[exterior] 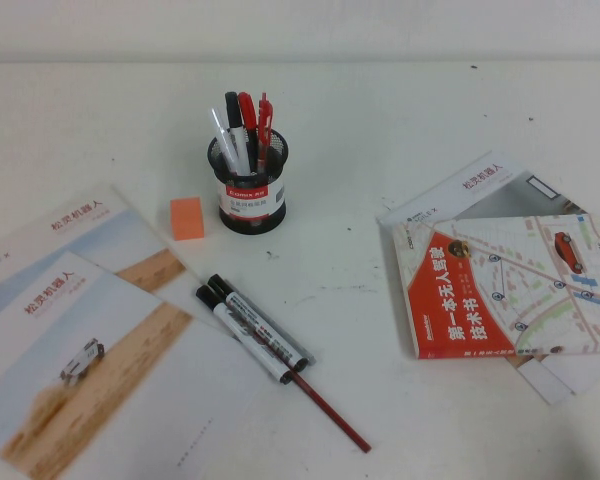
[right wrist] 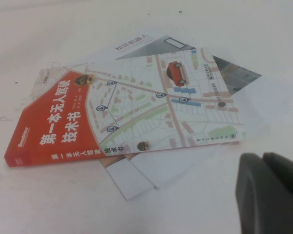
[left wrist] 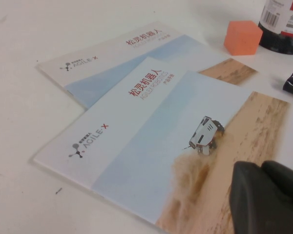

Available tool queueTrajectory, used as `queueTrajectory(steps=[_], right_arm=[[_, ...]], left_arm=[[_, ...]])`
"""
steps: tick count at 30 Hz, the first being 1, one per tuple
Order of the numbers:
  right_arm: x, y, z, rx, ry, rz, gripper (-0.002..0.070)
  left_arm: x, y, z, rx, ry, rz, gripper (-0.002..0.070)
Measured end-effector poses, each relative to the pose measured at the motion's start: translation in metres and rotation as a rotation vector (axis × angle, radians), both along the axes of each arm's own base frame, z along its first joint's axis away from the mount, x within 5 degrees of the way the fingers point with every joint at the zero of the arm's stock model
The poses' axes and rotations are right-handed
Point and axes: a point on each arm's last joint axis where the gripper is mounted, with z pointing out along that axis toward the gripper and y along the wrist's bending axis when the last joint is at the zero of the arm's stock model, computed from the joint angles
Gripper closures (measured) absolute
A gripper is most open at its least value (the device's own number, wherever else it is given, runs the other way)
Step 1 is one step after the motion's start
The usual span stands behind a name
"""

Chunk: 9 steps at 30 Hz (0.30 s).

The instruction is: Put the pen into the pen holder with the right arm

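The pen holder (exterior: 248,185), a black mesh cup with a white-and-red label, stands upright at the middle back of the table. The slim red pen (exterior: 265,125) stands inside it at its right side, among several other pens. Neither arm appears in the high view. My right gripper (right wrist: 262,157) hovers shut and empty over bare table beside the map-covered book (right wrist: 127,112). My left gripper (left wrist: 261,165) is shut and empty above a brochure (left wrist: 151,141). The holder's base (left wrist: 283,24) shows in the left wrist view.
An orange eraser (exterior: 187,217) lies left of the holder. Two black-capped white markers (exterior: 255,325) and a thin dark-red stick (exterior: 330,410) lie in front of it. Brochures (exterior: 70,330) cover the left, and the book (exterior: 510,290) on loose sheets lies at the right.
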Motion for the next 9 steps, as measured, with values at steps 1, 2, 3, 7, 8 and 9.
queueTrajectory(steps=[1,2,3,7,8,9], right_arm=[[0.0,0.0,0.0,-0.008,0.0,0.002,0.0695],[0.0,0.0,0.0,-0.017,-0.001,0.005,0.0695],[0.0,0.0,0.0,-0.035,-0.002,0.009,0.0695],[0.0,0.0005,0.0001,-0.077,-0.005,0.027,0.0695],[0.0,0.0007,0.0001,-0.075,-0.005,0.028,0.0695],[0.0,0.0008,0.0001,-0.074,-0.005,0.029,0.0695]], left_arm=[[0.0,0.0,0.0,0.0,0.0,0.0,0.0676],[0.0,0.0,0.0,0.0,0.0,0.0,0.0676],[0.0,0.0,0.0,0.0,0.0,0.0,0.0676],[0.0,0.0,0.0,0.0,0.0,0.0,0.0676],[0.0,0.0,0.0,0.0,0.0,0.0,0.0676],[0.0,0.0,0.0,0.0,0.0,0.0,0.0676]])
